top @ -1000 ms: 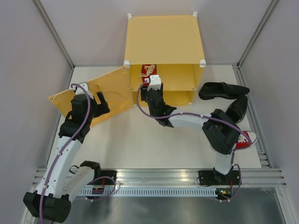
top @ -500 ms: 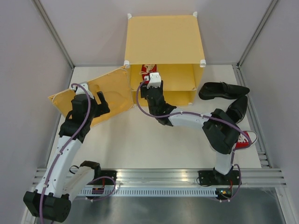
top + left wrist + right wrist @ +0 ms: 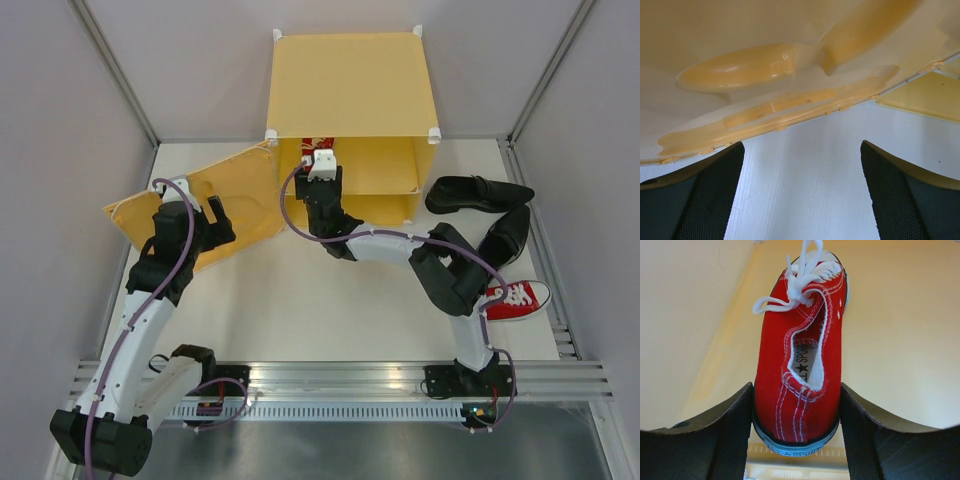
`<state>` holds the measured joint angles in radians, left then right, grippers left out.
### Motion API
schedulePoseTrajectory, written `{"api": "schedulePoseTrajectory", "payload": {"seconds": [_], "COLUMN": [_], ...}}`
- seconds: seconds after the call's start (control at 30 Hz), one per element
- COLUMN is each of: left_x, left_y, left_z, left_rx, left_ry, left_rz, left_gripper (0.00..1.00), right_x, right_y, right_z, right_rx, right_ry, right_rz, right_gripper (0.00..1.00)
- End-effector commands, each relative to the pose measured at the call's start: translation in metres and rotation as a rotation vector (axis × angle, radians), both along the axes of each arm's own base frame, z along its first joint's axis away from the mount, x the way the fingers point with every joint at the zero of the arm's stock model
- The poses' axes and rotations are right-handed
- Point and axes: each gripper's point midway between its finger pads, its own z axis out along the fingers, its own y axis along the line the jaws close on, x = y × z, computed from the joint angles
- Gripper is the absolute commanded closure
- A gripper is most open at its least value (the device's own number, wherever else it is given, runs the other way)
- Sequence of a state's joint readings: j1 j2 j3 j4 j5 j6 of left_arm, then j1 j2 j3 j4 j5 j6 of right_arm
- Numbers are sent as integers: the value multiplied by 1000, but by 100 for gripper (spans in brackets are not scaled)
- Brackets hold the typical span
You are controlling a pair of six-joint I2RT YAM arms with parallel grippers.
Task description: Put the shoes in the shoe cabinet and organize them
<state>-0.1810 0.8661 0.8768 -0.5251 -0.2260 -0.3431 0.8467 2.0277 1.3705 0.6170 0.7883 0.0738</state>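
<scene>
The right gripper [image 3: 796,407] pinches a red canvas sneaker [image 3: 800,340] by its heel at the left of the upper level of the yellow shoe cabinet [image 3: 350,85] — light, soft-sided, likely firmest to hold at that rubber-edged heel — while the left gripper [image 3: 801,192] hangs spread before the open door [image 3: 755,75].

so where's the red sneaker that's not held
Top view: the loose red sneaker lies at the table's right edge, just below the black dress shoes.
</scene>
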Motion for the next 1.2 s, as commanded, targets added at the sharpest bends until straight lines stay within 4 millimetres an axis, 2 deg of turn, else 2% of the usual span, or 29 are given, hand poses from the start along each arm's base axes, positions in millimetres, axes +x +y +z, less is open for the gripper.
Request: {"api": "schedulePoseTrajectory", "payload": {"seconds": [0.0, 0.1, 0.33, 0.47, 0.63, 0.67, 0.73, 0.77, 0.83, 0.97, 1.17], "left_x": [2, 2, 2, 2, 2, 2, 2, 2, 2, 2, 2], "left_y": [-2, -3, -3, -3, -2, -2, -2, -2, -2, -1, -1], "left_z": [3, 3, 3, 2, 2, 2, 2, 2, 3, 3, 3], "left_rx": [8, 9, 9, 8, 11, 11, 12, 14, 14, 15, 17], "left_ry": [-12, -10, -10, -9, -7, -7, -9, -9, -9, -12, -12], "left_rz": [-22, -24, -24, -25, -23, -21, -24, -23, -21, -20, -18], "left_gripper": [0, 0, 0, 0, 0, 0, 0, 0, 0, 0, 0], "right_x": [18, 24, 34, 40, 35, 33, 30, 27, 22, 12, -9], "right_y": [-5, -8, -9, -8, -4, -5, -7, -7, -7, -9, -12], "right_z": [32, 30, 17, 7, 5, 10, 9, 19, 27, 36, 34], "right_rx": [86, 88, 83, 67, 78, 82, 79, 90, 98, 100, 83], "right_ry": [-84, -82, -63, -43, -11, -11, 16, 14, 38, 68, 139], "right_rz": [-52, -63, -78, -80, -44, -43, -37, -34, -15, 12, 53], "right_gripper": [99, 99, 88, 86, 61, 51, 43, 33, 20, 10, 5]}}
